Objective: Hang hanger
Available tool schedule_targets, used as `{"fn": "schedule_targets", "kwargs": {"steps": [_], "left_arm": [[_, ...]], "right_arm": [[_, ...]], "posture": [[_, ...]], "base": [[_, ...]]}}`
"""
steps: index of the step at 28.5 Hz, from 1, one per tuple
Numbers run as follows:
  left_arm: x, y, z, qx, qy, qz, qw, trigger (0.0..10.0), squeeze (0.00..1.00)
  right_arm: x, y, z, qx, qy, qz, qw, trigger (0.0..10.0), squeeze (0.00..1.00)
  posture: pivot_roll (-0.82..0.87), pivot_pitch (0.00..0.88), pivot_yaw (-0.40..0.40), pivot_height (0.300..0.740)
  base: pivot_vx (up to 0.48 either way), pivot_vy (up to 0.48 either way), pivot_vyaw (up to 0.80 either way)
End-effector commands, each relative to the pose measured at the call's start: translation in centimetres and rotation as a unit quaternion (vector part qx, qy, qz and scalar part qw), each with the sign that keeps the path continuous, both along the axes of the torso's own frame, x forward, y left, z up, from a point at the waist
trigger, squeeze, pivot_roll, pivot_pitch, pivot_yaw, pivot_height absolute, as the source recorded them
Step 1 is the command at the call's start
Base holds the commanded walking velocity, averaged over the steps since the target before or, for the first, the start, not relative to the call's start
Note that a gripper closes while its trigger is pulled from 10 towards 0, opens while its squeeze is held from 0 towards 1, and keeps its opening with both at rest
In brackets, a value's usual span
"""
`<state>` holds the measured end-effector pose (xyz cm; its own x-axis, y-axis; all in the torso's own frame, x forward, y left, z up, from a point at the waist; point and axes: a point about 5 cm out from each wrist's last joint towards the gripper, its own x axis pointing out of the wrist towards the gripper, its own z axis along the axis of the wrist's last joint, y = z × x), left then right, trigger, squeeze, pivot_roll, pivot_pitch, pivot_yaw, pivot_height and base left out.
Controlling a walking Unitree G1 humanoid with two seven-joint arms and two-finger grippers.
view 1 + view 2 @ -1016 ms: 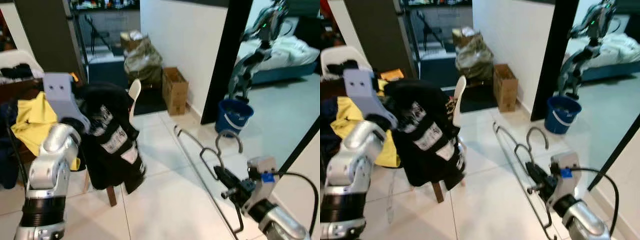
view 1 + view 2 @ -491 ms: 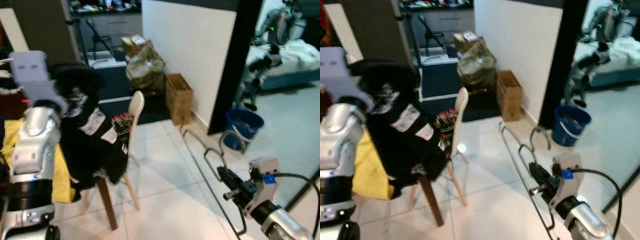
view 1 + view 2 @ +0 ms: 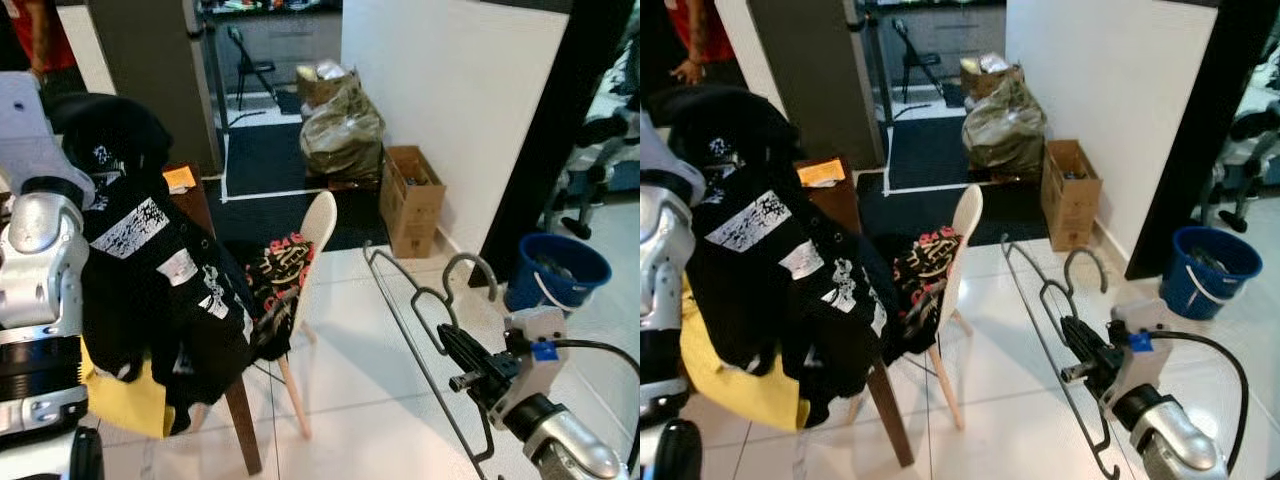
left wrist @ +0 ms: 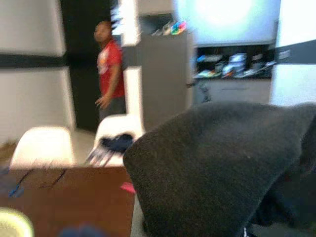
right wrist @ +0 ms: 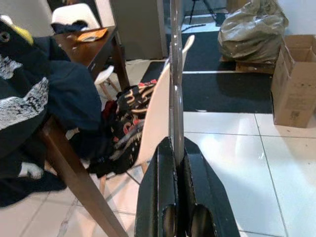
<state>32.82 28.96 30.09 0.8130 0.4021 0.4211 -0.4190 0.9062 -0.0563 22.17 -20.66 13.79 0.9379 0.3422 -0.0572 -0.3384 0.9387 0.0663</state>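
My right gripper (image 3: 452, 345) is shut on a grey wire hanger (image 3: 405, 300), low at the right over the white floor tiles. The hanger's hook (image 3: 470, 268) curves up just beyond the fingers. In the right wrist view the two black fingers (image 5: 165, 163) pinch the hanger wire (image 5: 176, 59), which runs straight away from them. My left arm (image 3: 40, 260) is raised at the left, with a black printed garment (image 3: 150, 290) draped over its end. Dark cloth (image 4: 217, 168) hides that gripper.
A white chair (image 3: 318, 225) carrying a red-and-black cloth (image 3: 275, 280) stands mid-floor beside a brown table (image 3: 195, 200). A yellow cloth (image 3: 130, 400) hangs under the garment. A cardboard box (image 3: 412, 195), stuffed bag (image 3: 345, 125) and blue bucket (image 3: 557, 272) line the wall. A person (image 4: 108, 69) stands far back.
The camera has swung, so the chair and table now sit nearer the middle and the bucket lies further right. Both arms keep their hold.
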Motion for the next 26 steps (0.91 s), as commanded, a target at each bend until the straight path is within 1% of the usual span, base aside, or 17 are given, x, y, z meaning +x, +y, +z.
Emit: {"fn": "schedule_targets", "kwargs": {"steps": [1, 3, 5, 6, 7, 8, 10, 11, 14, 15, 16, 17, 18, 20, 21, 22, 26], "left_arm": [[-0.1, 1.8, -1.1, -0.029, 0.017, 0.035, 0.999, 10.0, 0.00], [-0.1, 1.8, -1.1, -0.029, 0.017, 0.035, 0.999, 10.0, 0.00], [0.2, 2.8, -3.4, -0.064, 0.056, 0.056, 0.995, 10.0, 0.00], [0.2, 2.8, -3.4, -0.064, 0.056, 0.056, 0.995, 10.0, 0.00], [0.4, 3.1, -4.6, -0.088, 0.074, 0.064, 0.991, 10.0, 0.00], [0.4, 3.1, -4.6, -0.088, 0.074, 0.064, 0.991, 10.0, 0.00], [0.5, 3.4, -5.8, -0.110, 0.095, 0.067, 0.987, 10.0, 0.00], [0.9, 3.5, -7.3, -0.142, 0.120, 0.058, 0.981, 10.0, 0.00], [0.9, 3.5, -7.3, -0.142, 0.120, 0.058, 0.981, 10.0, 0.00], [1.1, 3.4, -8.5, -0.164, 0.139, 0.047, 0.975, 10.0, 0.00], [1.3, 2.9, -9.8, -0.180, 0.162, 0.031, 0.970, 10.0, 0.17], [1.4, 2.4, -10.9, -0.187, 0.181, 0.016, 0.965, 10.0, 0.17], [1.4, 2.1, -12.4, -0.195, 0.203, 0.012, 0.960, 10.0, 0.45], [1.4, 2.1, -12.6, -0.196, 0.206, 0.013, 0.959, 10.0, 0.45], [1.3, 2.2, -12.8, -0.195, 0.208, 0.019, 0.958, 10.0, 0.89], [1.2, 2.2, -12.9, -0.193, 0.209, 0.022, 0.958, 10.0, 1.00], [1.0, 2.8, -13.3, -0.198, 0.209, 0.038, 0.957, 10.0, 1.00]], "right_arm": [[-0.1, 0.2, 0.1, 0.004, -0.001, 0.005, 1.000, 10.0, 0.00], [-0.1, 0.2, 0.1, 0.004, -0.001, 0.005, 1.000, 10.0, 0.00], [-0.1, 0.2, 0.1, 0.004, 0.000, 0.004, 1.000, 10.0, 0.00], [-0.1, 0.2, 0.1, 0.004, 0.000, 0.004, 1.000, 10.0, 0.00], [0.0, 0.2, 0.1, 0.004, 0.000, 0.004, 1.000, 10.0, 0.00], [0.0, 0.2, 0.1, 0.004, 0.000, 0.004, 1.000, 10.0, 0.00], [-0.1, 0.2, 0.1, 0.004, 0.000, 0.003, 1.000, 10.0, 0.00], [-0.1, 0.2, 0.1, 0.004, 0.001, 0.003, 1.000, 10.0, 0.00], [-0.1, 0.2, 0.1, 0.004, 0.001, 0.003, 1.000, 10.0, 0.00], [-0.1, 0.2, 0.1, 0.004, 0.002, 0.003, 1.000, 10.0, 0.00], [-0.1, 0.2, 0.1, 0.004, 0.003, 0.004, 1.000, 10.0, 0.00], [-0.1, 0.3, 0.0, 0.003, 0.003, 0.005, 1.000, 10.0, 0.00], [-0.2, 0.3, 0.0, 0.003, 0.005, 0.004, 1.000, 10.0, 0.00], [-0.2, 0.3, 0.0, 0.003, 0.005, 0.004, 1.000, 10.0, 0.00], [-0.3, 0.3, -0.1, 0.003, 0.006, 0.004, 1.000, 10.0, 0.00], [-0.3, 0.3, -0.1, 0.004, 0.007, 0.005, 1.000, 10.0, 0.00], [-0.3, 0.3, -0.1, 0.003, 0.010, 0.009, 1.000, 10.0, 0.00]], "posture": [[-0.09, 0.000, 0.030, 0.740], [-0.09, 0.000, 0.030, 0.740], [-0.09, 0.000, 0.032, 0.740], [-0.09, 0.000, 0.032, 0.740], [-0.09, 0.000, 0.030, 0.740], [-0.09, 0.000, 0.030, 0.740], [-0.09, 0.000, 0.028, 0.740], [-0.09, 0.000, 0.024, 0.740], [-0.09, 0.000, 0.024, 0.740], [-0.09, 0.000, 0.023, 0.740], [-0.09, 0.000, 0.020, 0.740], [-0.08, 0.000, 0.020, 0.740], [-0.08, 0.000, 0.020, 0.740], [-0.08, 0.000, 0.020, 0.740], [-0.06, 0.000, 0.013, 0.740], [-0.06, 0.000, 0.013, 0.740], [-0.06, 0.000, 0.003, 0.740]], "base": [[0.000, 0.000, 0.00], [0.000, 0.000, 0.00], [0.000, 0.000, 0.00], [0.000, 0.000, 0.00], [0.000, 0.000, 0.00], [0.000, 0.000, 0.00], [0.000, 0.000, 0.00], [0.000, 0.000, 0.00], [0.000, 0.000, 0.00], [0.000, 0.000, 0.00], [0.000, 0.000, 0.00], [0.000, 0.000, 0.00], [0.000, 0.000, 0.00], [0.000, 0.000, 0.00], [0.000, 0.000, 0.00], [0.000, 0.000, 0.00], [0.000, 0.000, 0.00]]}}
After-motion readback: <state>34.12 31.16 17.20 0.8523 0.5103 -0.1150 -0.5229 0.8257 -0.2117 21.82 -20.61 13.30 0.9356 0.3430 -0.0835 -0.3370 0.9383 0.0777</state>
